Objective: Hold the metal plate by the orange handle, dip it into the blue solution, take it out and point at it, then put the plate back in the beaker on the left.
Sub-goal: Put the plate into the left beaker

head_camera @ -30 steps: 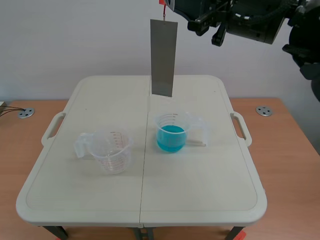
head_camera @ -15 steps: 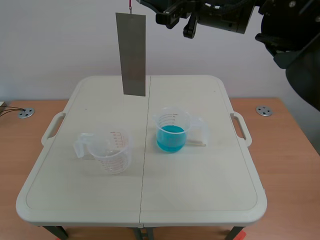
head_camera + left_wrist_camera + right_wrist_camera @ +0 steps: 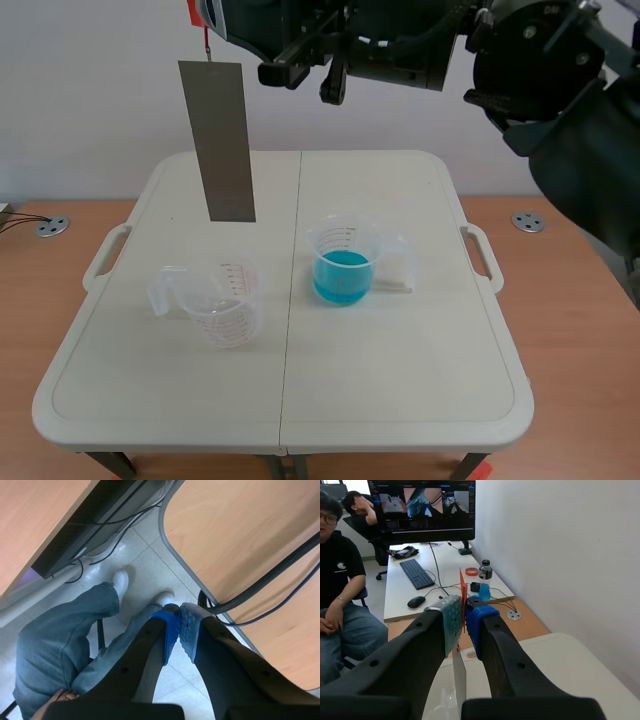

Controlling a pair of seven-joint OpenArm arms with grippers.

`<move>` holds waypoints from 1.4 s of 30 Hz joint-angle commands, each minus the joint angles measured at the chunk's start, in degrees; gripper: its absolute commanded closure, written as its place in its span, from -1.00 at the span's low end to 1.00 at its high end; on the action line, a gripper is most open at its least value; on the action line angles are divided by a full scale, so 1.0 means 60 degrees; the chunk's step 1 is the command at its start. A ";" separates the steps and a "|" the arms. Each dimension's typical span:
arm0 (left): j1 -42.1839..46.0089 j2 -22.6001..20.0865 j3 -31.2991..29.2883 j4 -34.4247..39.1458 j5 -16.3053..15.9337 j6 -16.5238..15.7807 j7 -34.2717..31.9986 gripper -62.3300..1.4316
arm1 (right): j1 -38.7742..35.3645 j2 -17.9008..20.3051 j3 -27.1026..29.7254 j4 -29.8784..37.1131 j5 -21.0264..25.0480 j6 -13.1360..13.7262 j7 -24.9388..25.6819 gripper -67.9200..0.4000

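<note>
A long grey metal plate [image 3: 218, 140] hangs upright in the air above the empty clear beaker [image 3: 222, 300] on the left of the white table. My right arm reaches in across the top, and its gripper [image 3: 207, 14] is shut on the plate's orange handle [image 3: 196, 12]. In the right wrist view the gripper [image 3: 464, 620] pinches the thin orange handle [image 3: 463, 592] between its pads, with the plate [image 3: 459, 680] dangling below. The beaker of blue solution [image 3: 343, 262] stands right of centre. My left gripper [image 3: 179, 625] is shut on nothing, off the table and facing the floor.
The white folding table [image 3: 430, 380] rests on a wooden bench [image 3: 580, 300]. In the right wrist view a person [image 3: 340, 585] sits beside a desk with a monitor [image 3: 422, 505], a keyboard [image 3: 417, 573] and a bottle [image 3: 485, 580]. A person's legs [image 3: 60, 635] show under my left gripper.
My right arm has carried the hanging plate leftward, from above the blue beaker to above the empty left beaker. Both beakers stayed put.
</note>
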 commanded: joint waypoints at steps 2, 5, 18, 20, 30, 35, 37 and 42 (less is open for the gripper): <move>0.0015 -0.0080 -0.0015 0.0058 -0.0051 -0.0011 -0.0055 0.92 | 0.0251 -0.0208 0.0055 0.0229 0.0160 0.0073 0.0175 0.94; 0.0015 -0.0080 -0.0015 0.0058 -0.0051 -0.0011 -0.0058 0.92 | 0.0251 -0.0368 -0.0011 0.0229 0.0102 0.0073 0.0131 0.94; 0.0015 -0.0076 -0.0015 0.0058 -0.0051 -0.0015 -0.0066 0.92 | 0.0248 -0.0525 -0.0339 0.0175 0.0102 0.0073 0.0102 0.94; 0.0015 -0.0076 -0.0015 0.0058 -0.0055 -0.0015 -0.0066 0.92 | 0.0251 -0.0535 -0.0401 0.0113 0.0098 0.0073 0.0102 0.94; 0.0015 -0.0080 -0.0015 0.0058 -0.0055 -0.0015 -0.0142 0.92 | 0.0248 -0.0663 -0.0554 -0.0025 -0.0142 0.0073 0.0113 0.94; -0.0007 -0.0080 -0.0015 0.0058 -0.0055 -0.0015 -0.0262 0.92 | 0.0248 -0.0699 -0.0565 -0.0372 -0.0146 0.0073 0.0200 0.94; -0.0007 -0.0080 -0.0015 0.0058 -0.0055 -0.0015 -0.0423 0.92 | 0.0248 -0.0754 -0.0597 -0.0583 -0.0146 0.0073 0.0255 0.94; -0.0007 -0.0080 -0.0015 0.0058 -0.0055 -0.0015 -0.0419 0.92 | 0.0248 -0.0849 -0.0652 -0.1027 -0.0186 0.0073 0.0306 0.95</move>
